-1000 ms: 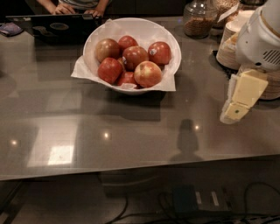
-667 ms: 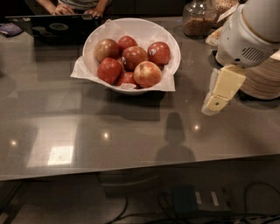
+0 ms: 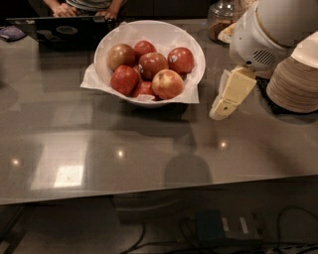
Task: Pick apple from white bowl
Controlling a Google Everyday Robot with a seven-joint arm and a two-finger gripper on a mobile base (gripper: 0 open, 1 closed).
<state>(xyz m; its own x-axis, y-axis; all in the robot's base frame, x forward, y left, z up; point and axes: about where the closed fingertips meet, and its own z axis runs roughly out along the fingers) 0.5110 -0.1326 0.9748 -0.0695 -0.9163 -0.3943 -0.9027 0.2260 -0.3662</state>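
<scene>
The white bowl (image 3: 114, 39) stands on the grey counter at the back centre, lined with crumpled white paper and holding several apples. The apple (image 3: 168, 83) with the pale yellow-orange blush lies at the front right of the pile. Darker red apples and a brownish-green apple (image 3: 121, 55) lie around it. My gripper (image 3: 226, 101) hangs from the white arm to the right of the bowl, above the counter, a short way from the bowl's rim and apart from it. It holds nothing that I can see.
A stack of beige paper plates (image 3: 293, 84) stands at the right edge behind the arm. A glass jar (image 3: 222, 17) stands at the back right. A dark laptop (image 3: 59, 30) and a person's hands (image 3: 84, 9) are at the back left.
The arm and gripper have moved left and toward the bowl. The bowl and apples have not moved.
</scene>
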